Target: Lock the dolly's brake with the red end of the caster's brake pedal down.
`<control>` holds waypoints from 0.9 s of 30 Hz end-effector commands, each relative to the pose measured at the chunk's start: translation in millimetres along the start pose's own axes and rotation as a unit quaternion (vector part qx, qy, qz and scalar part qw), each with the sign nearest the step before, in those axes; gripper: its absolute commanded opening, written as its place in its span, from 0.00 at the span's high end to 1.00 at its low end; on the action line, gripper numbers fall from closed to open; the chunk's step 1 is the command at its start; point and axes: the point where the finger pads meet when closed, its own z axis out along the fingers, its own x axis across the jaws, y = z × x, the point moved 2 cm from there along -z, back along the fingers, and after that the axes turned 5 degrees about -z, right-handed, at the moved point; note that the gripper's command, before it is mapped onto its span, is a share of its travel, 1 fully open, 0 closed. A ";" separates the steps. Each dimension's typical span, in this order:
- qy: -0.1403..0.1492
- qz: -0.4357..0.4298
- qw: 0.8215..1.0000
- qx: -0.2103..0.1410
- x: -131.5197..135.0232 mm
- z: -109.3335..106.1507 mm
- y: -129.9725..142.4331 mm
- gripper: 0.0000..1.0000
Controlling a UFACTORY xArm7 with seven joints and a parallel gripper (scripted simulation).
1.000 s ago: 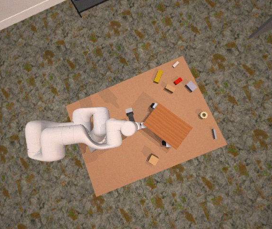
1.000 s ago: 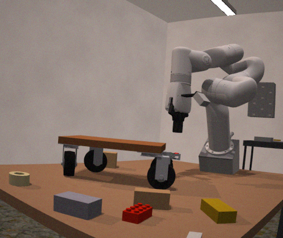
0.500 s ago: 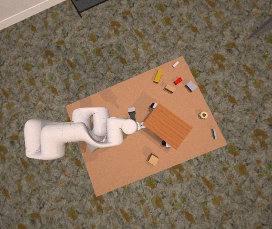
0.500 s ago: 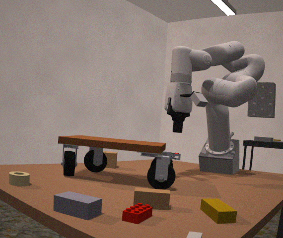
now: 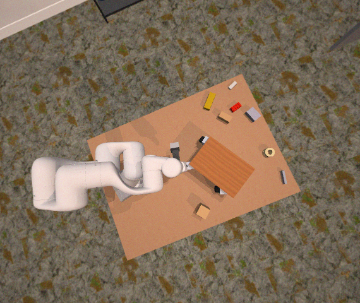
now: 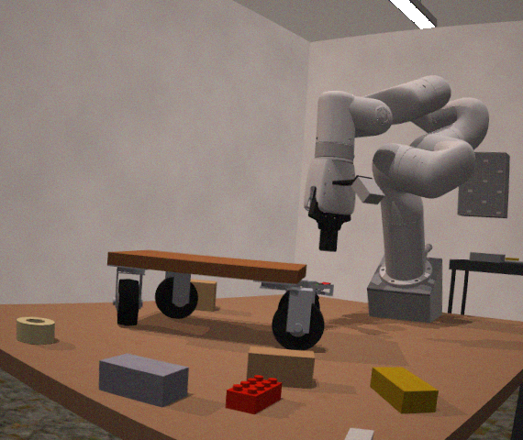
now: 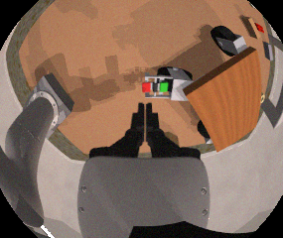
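The dolly (image 5: 222,166) has an orange wooden deck on black casters and stands in the middle of the table; it also shows in the side view (image 6: 207,266) and in the wrist view (image 7: 228,98). Its brake pedal (image 7: 156,86) sticks out from the caster at the deck's near corner, with a red end and a green end; the red tip shows in the side view (image 6: 326,284). My gripper (image 6: 328,244) is shut and empty. It hangs in the air above the pedal, apart from it. In the wrist view the fingertips point just below the pedal.
Loose blocks lie on the table: yellow (image 6: 404,389), red studded (image 6: 253,393), grey (image 6: 143,379), tan (image 6: 281,366). A tape roll (image 6: 35,329) sits at the left. A tan cube (image 5: 203,211) lies beside the dolly.
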 end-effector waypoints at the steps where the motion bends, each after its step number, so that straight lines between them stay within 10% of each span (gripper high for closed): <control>1: 0.001 0.000 1.000 0.000 1.3 7.5 0.2 1.00; 27: 0.001 0.000 1.000 0.000 1.8 51.6 -1.2 1.00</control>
